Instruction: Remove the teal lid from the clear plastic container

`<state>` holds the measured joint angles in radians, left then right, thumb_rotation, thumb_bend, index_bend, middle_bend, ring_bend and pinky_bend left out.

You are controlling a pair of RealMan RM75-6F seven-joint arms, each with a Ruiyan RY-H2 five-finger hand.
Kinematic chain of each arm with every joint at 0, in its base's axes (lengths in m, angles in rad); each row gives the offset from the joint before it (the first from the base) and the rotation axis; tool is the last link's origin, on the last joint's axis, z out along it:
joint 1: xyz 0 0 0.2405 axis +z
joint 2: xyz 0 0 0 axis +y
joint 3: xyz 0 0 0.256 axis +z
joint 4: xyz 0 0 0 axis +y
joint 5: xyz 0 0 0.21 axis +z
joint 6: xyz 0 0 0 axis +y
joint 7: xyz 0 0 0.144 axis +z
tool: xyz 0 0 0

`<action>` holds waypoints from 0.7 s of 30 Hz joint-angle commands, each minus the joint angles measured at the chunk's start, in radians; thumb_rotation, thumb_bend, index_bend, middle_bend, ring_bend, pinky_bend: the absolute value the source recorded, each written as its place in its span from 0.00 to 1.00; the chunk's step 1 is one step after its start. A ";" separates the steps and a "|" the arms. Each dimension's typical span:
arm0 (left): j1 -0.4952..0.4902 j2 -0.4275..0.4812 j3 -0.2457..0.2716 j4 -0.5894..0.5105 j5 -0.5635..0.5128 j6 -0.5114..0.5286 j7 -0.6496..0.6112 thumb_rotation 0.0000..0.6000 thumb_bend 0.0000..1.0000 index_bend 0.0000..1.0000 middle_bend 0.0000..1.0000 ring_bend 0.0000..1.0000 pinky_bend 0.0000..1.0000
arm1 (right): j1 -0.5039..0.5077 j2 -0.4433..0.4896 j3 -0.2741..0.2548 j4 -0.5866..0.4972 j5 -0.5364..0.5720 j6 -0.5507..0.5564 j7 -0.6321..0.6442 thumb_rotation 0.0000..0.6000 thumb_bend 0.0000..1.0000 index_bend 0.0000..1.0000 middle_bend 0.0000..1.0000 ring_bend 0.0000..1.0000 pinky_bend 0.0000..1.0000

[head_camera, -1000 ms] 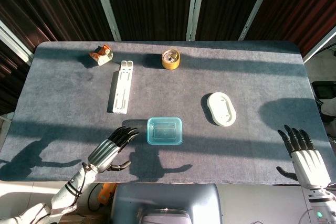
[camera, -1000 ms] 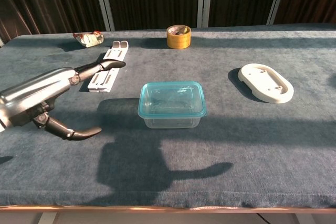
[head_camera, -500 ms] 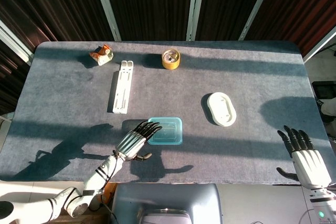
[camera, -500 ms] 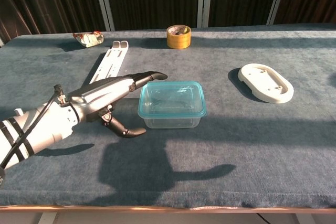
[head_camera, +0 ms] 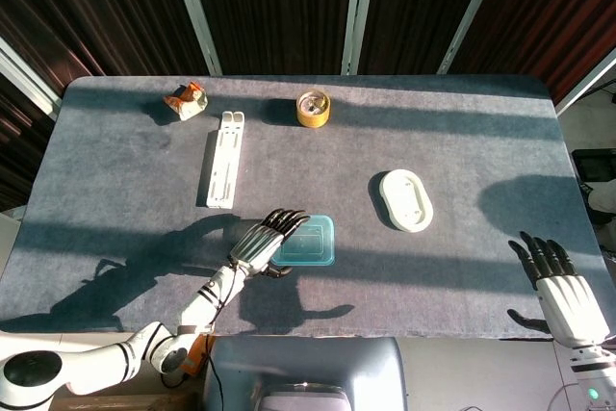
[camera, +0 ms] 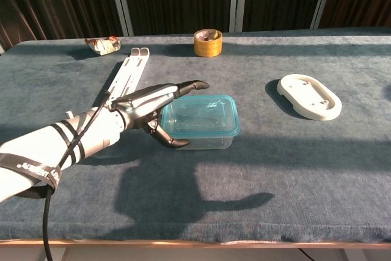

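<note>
At the far left rear of the table [head_camera: 115, 190] lies a crumpled wrapper [head_camera: 186, 100], with a long white bracket [head_camera: 224, 158] just to its right; both are in the same positions as one second ago. The left hand [camera: 151, 106] has advanced from the table's near-left area to the container's left end. Its fingers [camera: 190, 85] now extend over the left rear edge of the teal lid [camera: 200, 116], while the thumb curls under at the near-left corner of the clear container [camera: 201, 139]. The hand is spread and holds nothing; whether the fingers actually touch the lid cannot be determined from either view. The lid remains seated on the container, which stands at the centre of the table near the front edge, unmoved. Behind it, at the rear centre, sits a yellow tape roll [head_camera: 313, 108]. To the right of the container, well apart, rests a white oval plate [head_camera: 406, 199]. At the far right, the right hand [head_camera: 558, 288] hovers off the table's front corner with fingers apart and empty, unchanged from the earlier frames.
</note>
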<state>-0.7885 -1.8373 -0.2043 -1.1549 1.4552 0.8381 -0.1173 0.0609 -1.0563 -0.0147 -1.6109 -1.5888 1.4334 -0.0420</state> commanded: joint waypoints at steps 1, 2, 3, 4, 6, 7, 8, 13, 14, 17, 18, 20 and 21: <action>-0.012 -0.007 -0.003 0.010 -0.018 -0.015 -0.004 1.00 0.24 0.00 0.00 0.00 0.00 | -0.002 0.004 0.001 0.002 0.004 0.003 0.007 1.00 0.11 0.00 0.00 0.00 0.00; -0.017 -0.010 -0.004 0.015 -0.028 -0.023 -0.005 1.00 0.24 0.00 0.00 0.00 0.00 | -0.003 0.005 0.000 0.003 0.003 0.006 0.010 1.00 0.11 0.00 0.00 0.00 0.00; -0.020 -0.013 -0.005 0.021 -0.035 -0.027 -0.007 1.00 0.24 0.00 0.00 0.00 0.00 | -0.004 0.006 0.000 0.004 0.003 0.007 0.013 1.00 0.11 0.00 0.00 0.00 0.00; -0.024 -0.017 -0.006 0.026 -0.042 -0.031 -0.008 1.00 0.24 0.00 0.00 0.00 0.00 | -0.004 0.007 0.000 0.004 0.002 0.009 0.015 1.00 0.11 0.00 0.00 0.00 0.00; -0.030 -0.025 -0.006 0.040 -0.053 -0.037 -0.012 1.00 0.24 0.00 0.00 0.00 0.00 | -0.005 0.007 -0.001 0.005 0.001 0.011 0.017 1.00 0.11 0.00 0.00 0.00 0.00; -0.033 -0.028 -0.007 0.047 -0.057 -0.039 -0.014 1.00 0.24 0.00 0.00 0.00 0.00 | -0.005 0.007 -0.001 0.006 0.002 0.011 0.018 1.00 0.11 0.00 0.00 0.00 0.00; -0.036 -0.032 -0.007 0.054 -0.064 -0.044 -0.018 1.00 0.24 0.00 0.00 0.00 0.00 | -0.005 0.007 -0.001 0.006 0.002 0.010 0.019 1.00 0.11 0.00 0.00 0.00 0.00; -0.046 -0.050 -0.005 0.082 -0.083 -0.049 -0.026 1.00 0.25 0.00 0.01 0.02 0.10 | -0.001 0.005 -0.002 0.006 0.003 0.003 0.012 1.00 0.11 0.00 0.00 0.00 0.00; -0.046 -0.054 -0.004 0.085 -0.084 -0.044 -0.027 1.00 0.25 0.00 0.04 0.06 0.14 | 0.000 0.003 -0.001 0.005 0.005 0.001 0.009 1.00 0.11 0.00 0.00 0.00 0.00; -0.041 -0.063 0.009 0.083 -0.073 -0.023 -0.041 1.00 0.26 0.00 0.18 0.21 0.26 | 0.010 -0.008 0.004 0.005 0.009 -0.011 -0.013 1.00 0.11 0.00 0.00 0.00 0.00; -0.039 -0.063 0.016 0.080 -0.066 -0.015 -0.043 1.00 0.26 0.00 0.21 0.24 0.28 | 0.016 -0.012 0.005 0.006 0.004 -0.018 -0.023 1.00 0.11 0.00 0.00 0.00 0.00; -0.033 -0.068 0.030 0.071 -0.048 0.009 -0.047 1.00 0.26 0.00 0.26 0.28 0.32 | 0.037 -0.027 0.007 0.010 -0.008 -0.040 -0.038 1.00 0.11 0.00 0.00 0.00 0.00; -0.030 -0.071 0.037 0.066 -0.040 0.021 -0.049 1.00 0.26 0.00 0.27 0.29 0.33 | 0.050 -0.034 0.009 0.014 -0.016 -0.053 -0.047 1.00 0.11 0.00 0.00 0.00 0.00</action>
<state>-0.8238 -1.9030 -0.1782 -1.0812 1.4027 0.8438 -0.1617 0.0947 -1.0789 -0.0091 -1.6015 -1.5940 1.3969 -0.0753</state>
